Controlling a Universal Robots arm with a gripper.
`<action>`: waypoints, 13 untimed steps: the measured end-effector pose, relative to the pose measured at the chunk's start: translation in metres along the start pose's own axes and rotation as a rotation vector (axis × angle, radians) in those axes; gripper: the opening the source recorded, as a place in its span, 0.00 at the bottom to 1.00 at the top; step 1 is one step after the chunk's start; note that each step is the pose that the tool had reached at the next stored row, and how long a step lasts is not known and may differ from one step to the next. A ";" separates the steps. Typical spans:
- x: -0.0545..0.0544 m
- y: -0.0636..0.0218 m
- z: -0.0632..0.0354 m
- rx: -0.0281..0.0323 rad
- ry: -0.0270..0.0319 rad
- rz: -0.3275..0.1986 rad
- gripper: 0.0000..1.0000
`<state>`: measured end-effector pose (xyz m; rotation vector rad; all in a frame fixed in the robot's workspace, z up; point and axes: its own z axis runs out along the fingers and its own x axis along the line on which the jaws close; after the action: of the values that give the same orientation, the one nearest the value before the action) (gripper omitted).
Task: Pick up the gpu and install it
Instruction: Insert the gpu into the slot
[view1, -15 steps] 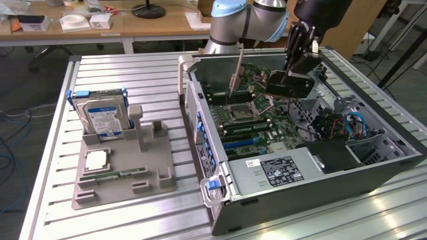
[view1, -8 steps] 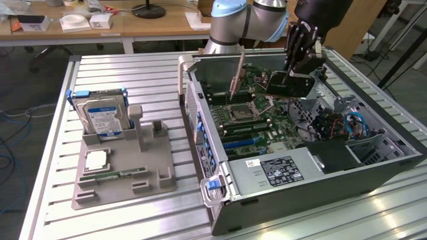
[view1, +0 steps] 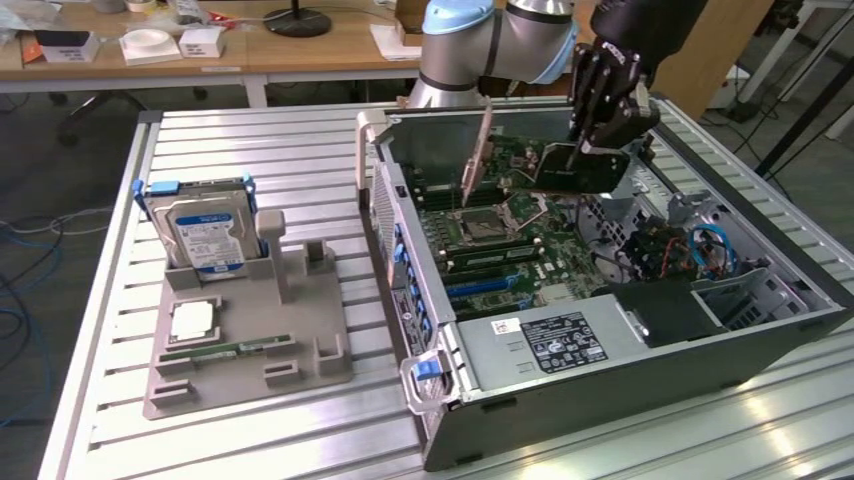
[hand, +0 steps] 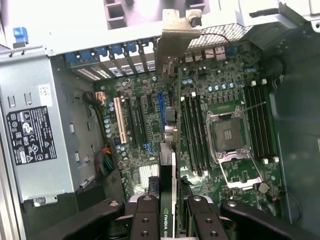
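The gpu (view1: 577, 170) is a thin card with a black face. It hangs on edge inside the open computer case (view1: 400, 230), above the motherboard (view1: 514, 245). My gripper (view1: 597, 150) comes down from above and is shut on the card's upper edge. In the wrist view the gpu (hand: 167, 170) runs edge-on away from my gripper (hand: 167, 217), between the black fingers (hand: 145, 220). Its metal end bracket (hand: 177, 30) reaches toward the case's rear slot openings (hand: 115, 52). The card lies over the expansion slots (hand: 137, 120), beside the memory slots (hand: 195, 132). Whether it touches a slot I cannot tell.
The power supply (view1: 561, 340) fills the case's near corner, with cables (view1: 694, 250) at the exterior view's right. A grey holder (view1: 240, 340) on the slatted table carries a hard drive (view1: 200, 235), a processor (view1: 194, 320) and a green memory stick (view1: 247, 348).
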<state>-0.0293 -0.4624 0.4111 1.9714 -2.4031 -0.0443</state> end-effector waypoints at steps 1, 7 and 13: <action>0.000 -0.0001 0.0000 0.0001 0.0004 -0.009 0.26; 0.000 -0.0009 0.0000 0.0005 0.0028 -0.066 0.26; 0.000 -0.0016 -0.0001 0.0009 0.0052 -0.122 0.26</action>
<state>-0.0276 -0.4624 0.4110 2.1128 -2.2777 -0.0411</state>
